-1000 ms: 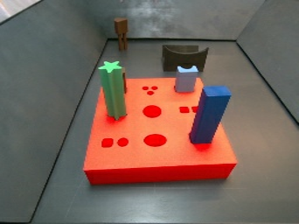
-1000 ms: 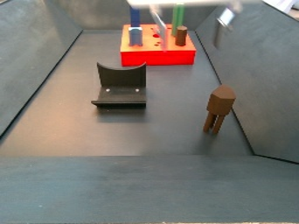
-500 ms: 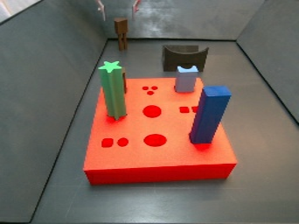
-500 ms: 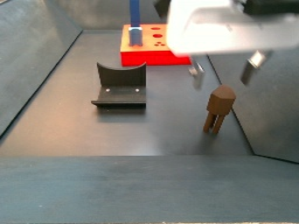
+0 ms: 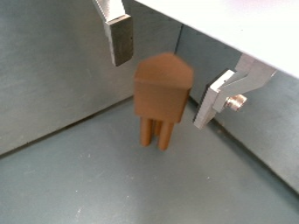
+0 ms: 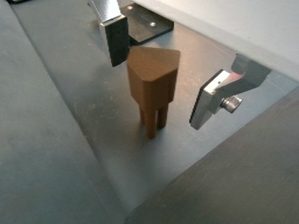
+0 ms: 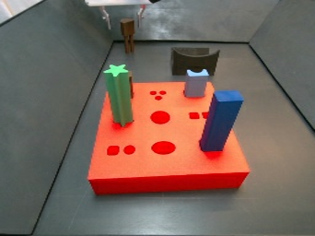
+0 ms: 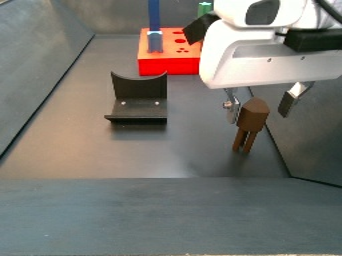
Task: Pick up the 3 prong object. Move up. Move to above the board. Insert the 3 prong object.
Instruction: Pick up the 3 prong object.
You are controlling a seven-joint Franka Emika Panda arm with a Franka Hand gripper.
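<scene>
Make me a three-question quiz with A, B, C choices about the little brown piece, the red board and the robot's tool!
1. Where is the 3 prong object?
A. on the board
B. on the floor between the tool's fingers
C. on the fixture

2. What colour is the star-topped post on the board?
A. green
B. yellow
C. white

3. How is the tool?
A. shut on the piece
B. open around the piece
C. holding the blue block

Answers: 1 B, its prongs stand on the grey floor in both wrist views. 2 A, a side view shows it green. 3 B, gaps show beside both fingers.
</scene>
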